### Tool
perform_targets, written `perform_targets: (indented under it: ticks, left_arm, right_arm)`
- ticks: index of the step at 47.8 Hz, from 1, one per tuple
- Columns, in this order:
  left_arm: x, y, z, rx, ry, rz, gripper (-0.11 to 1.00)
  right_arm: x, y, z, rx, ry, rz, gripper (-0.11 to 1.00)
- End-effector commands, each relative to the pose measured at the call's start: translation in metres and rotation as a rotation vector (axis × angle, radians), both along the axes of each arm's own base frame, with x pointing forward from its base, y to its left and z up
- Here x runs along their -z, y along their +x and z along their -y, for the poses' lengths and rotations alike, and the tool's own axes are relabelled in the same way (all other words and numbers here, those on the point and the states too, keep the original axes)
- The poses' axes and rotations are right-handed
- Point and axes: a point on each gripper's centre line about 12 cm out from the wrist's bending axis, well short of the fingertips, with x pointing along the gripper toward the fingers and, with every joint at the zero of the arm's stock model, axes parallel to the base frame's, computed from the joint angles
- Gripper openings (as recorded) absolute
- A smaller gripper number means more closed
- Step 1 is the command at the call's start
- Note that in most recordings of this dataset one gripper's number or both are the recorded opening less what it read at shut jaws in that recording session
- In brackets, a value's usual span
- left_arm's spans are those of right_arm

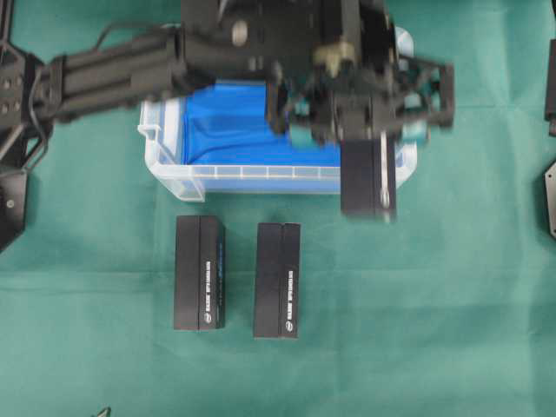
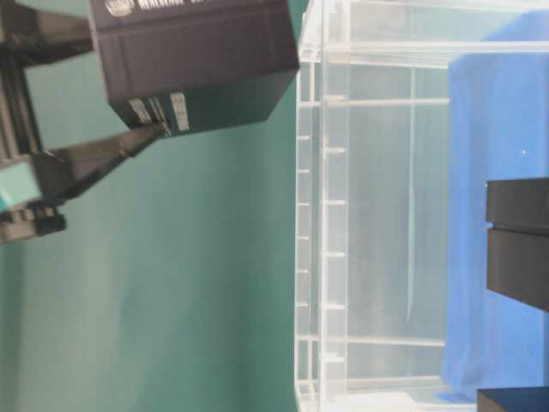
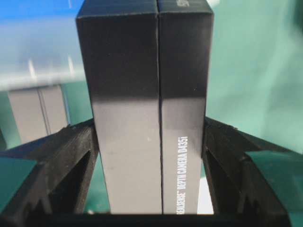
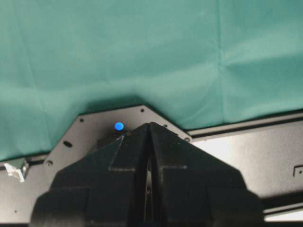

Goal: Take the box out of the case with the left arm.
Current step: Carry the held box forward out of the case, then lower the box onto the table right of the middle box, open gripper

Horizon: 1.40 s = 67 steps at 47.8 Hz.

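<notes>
Overhead: three boxes (image 1: 368, 178), one case (image 1: 165, 161).

Green cloth (image 1: 452, 287) over the table, matt and woven-looking, creased in shallow folds. Clear, glossy plastic for the case (image 2: 330, 215), ribbed along the rim, with a smooth, faintly shiny bright blue lining (image 1: 234, 130) inside. Matt black cardboard for the held box (image 3: 147, 109), with a soft sheen down its faces, a fine seam and small white print. Same matt black card on the two boxes (image 1: 199, 272) lying on the cloth. Dull black plastic lattice for the left gripper (image 3: 149, 156), with smooth teal pads (image 3: 272, 172). Flat black metal plate (image 4: 94, 137), dotted with screw holes, beneath the right gripper (image 4: 149, 142).
</notes>
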Motion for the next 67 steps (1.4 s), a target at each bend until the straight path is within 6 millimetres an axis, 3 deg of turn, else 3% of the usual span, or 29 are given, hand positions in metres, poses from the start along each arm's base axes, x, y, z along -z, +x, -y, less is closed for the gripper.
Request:
perform_targets:
  ticks: [1, 14, 21, 37, 67]
  left_arm:
    - [-0.020, -0.007, 0.027, 0.017, -0.009, 0.052, 0.61]
    - [-0.017, -0.011, 0.084, 0.023, -0.043, 0.048, 0.61]
    - [-0.015, -0.013, 0.102, 0.022, -0.051, 0.045, 0.61]
    - [-0.010, -0.015, 0.103, 0.017, -0.029, 0.029, 0.60]
    - [0.073, 0.000, 0.099, -0.012, 0.046, 0.008, 0.60]
  right_arm:
    - [-0.001, 0.001, 0.000, 0.000, -0.002, 0.006, 0.00]
    - [0.002, 0.001, 0.000, 0.000, -0.002, -0.002, 0.00]
    - [0.002, 0.001, 0.000, 0.000, -0.002, -0.003, 0.00]
    - [0.003, 0.001, 0.000, 0.013, 0.002, -0.005, 0.00]
    - [0.002, 0.002, 0.000, 0.044, 0.008, 0.000, 0.00]
